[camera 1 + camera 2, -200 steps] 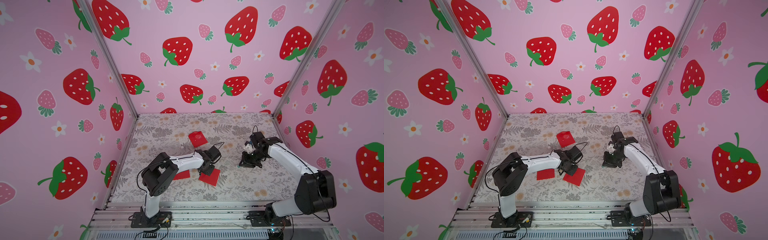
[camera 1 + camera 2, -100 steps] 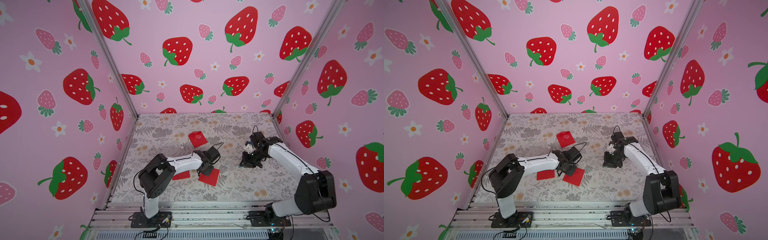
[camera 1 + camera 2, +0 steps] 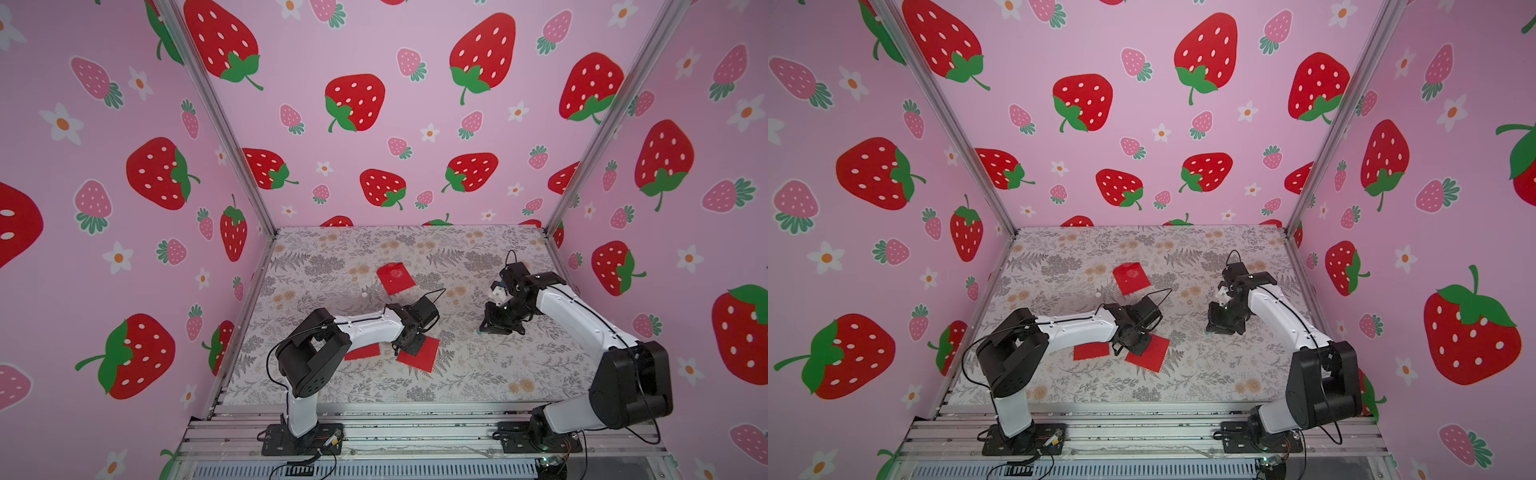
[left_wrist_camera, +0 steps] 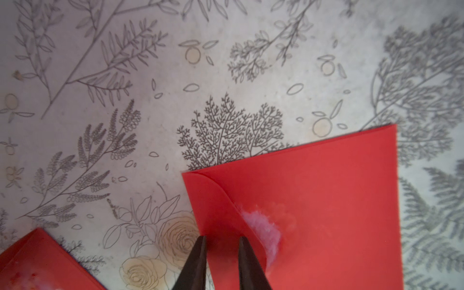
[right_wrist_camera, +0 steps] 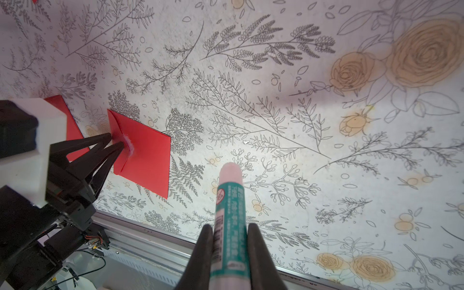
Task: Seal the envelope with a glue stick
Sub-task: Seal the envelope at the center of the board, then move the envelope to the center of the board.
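A red envelope lies flat near the table's front middle, its flap folded down. A whitish glue smear shows along the flap edge. My left gripper points down at the flap. Its fingertips rest on the paper a little apart, open, with nothing between them. To the right, apart from the envelope, my right gripper is shut on the glue stick. The stick is uncapped, with its pink glue tip pointing toward the table.
Both top views show a second red envelope partly under the left forearm and a third farther back. A small white object lies left of that one. Pink strawberry walls close in three sides; the metal rail runs along the front edge.
The left arm has shifted slightly while its gripper stays on the envelope's flap. The right arm with the glue stick has not visibly moved.
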